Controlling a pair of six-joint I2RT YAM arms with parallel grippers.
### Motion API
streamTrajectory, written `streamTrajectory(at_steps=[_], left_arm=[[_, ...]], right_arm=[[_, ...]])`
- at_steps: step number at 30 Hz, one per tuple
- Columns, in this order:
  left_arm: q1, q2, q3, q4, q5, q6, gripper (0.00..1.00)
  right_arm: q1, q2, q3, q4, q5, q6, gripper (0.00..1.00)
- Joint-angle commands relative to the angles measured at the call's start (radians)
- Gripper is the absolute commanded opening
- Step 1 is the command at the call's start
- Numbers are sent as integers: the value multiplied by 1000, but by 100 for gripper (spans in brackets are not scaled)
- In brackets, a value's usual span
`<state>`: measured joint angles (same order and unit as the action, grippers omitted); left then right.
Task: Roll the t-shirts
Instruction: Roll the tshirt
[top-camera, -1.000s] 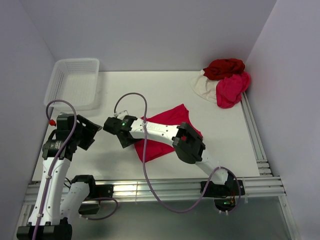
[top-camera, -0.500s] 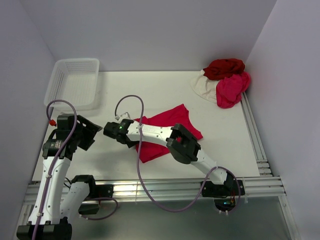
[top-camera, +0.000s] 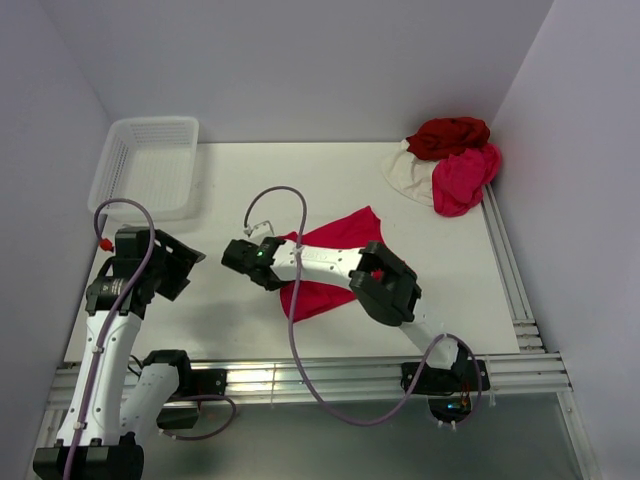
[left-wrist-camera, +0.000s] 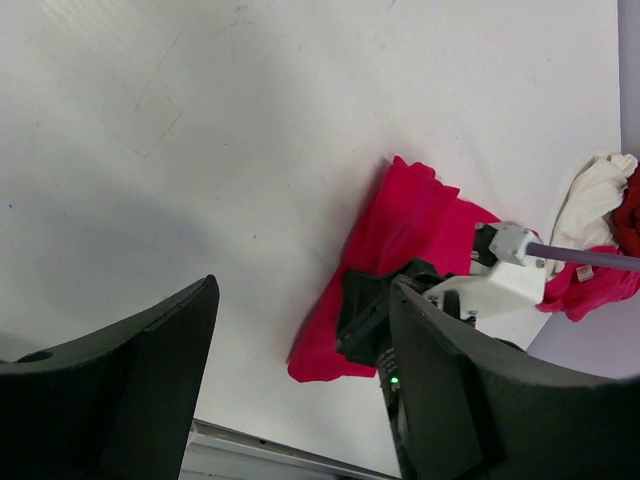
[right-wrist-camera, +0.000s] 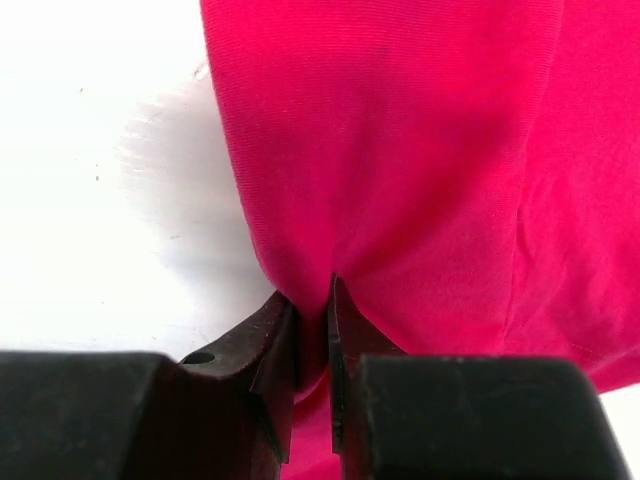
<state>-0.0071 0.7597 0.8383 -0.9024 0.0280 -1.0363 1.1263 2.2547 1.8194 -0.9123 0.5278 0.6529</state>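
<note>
Crimson t-shirt (right-wrist-camera: 400, 150), edge fold pinched between right gripper (right-wrist-camera: 313, 300) fingers (right-wrist-camera: 262, 342)

Crimson t-shirt (top-camera: 340, 234); dark red shirt (top-camera: 450, 135), pink shirt (top-camera: 462, 180), cream shirt (top-camera: 408, 176); white basket (top-camera: 155, 121).

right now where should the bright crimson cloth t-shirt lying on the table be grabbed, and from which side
Its edge nearest the left arm, pinched from above. The crimson t-shirt lies mostly flat, so only the rim offers a fold to nip; the right gripper is shut on one there.
</note>
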Motion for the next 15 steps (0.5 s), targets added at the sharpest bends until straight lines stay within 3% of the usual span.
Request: streamTrajectory(at_steps=[1, 8, 15], left_arm=[[6, 7, 19, 36, -4, 18, 75], [6, 23, -27, 72, 41, 25, 75], [6, 33, -65, 109, 79, 42, 75]], right_arm=[[-42, -147, -64, 128, -58, -15, 1], [-172, -372, -369, 438, -406, 5, 1], [-315, -468, -561, 667, -777, 30, 1]])
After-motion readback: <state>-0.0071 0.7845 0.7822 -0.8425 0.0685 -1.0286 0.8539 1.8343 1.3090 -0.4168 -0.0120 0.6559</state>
